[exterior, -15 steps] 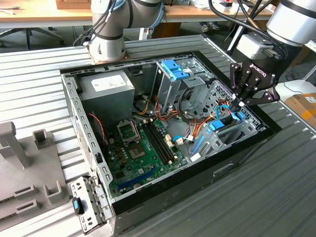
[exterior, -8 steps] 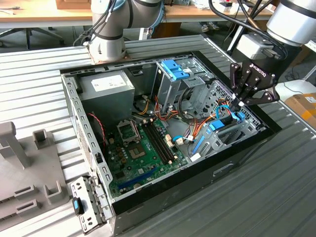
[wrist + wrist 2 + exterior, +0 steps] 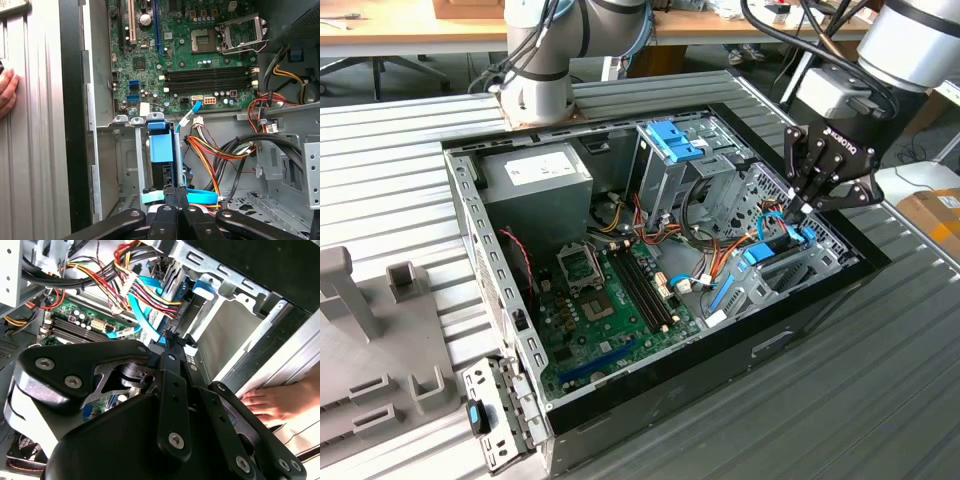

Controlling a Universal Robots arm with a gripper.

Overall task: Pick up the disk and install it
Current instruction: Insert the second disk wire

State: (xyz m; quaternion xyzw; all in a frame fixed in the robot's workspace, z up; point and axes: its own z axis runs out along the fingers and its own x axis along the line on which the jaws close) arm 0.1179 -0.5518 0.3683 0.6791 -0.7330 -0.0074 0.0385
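The disk stands on edge in the metal drive bay at the case's near corner, with its blue rail facing out. In the exterior view the disk sits low in the bay on that view's right. My gripper hangs right above it there. In the first wrist view my gripper has its thin black fingers pressed together at the disk's end, on a flat blue cable. The second wrist view also shows the gripper with its fingers together. The flat blue cable is held between them.
The open computer case holds a green motherboard, a grey power-supply box and a metal cage with a blue latch. Bundled wires run beside the bay. A person's hand rests on the table outside the case.
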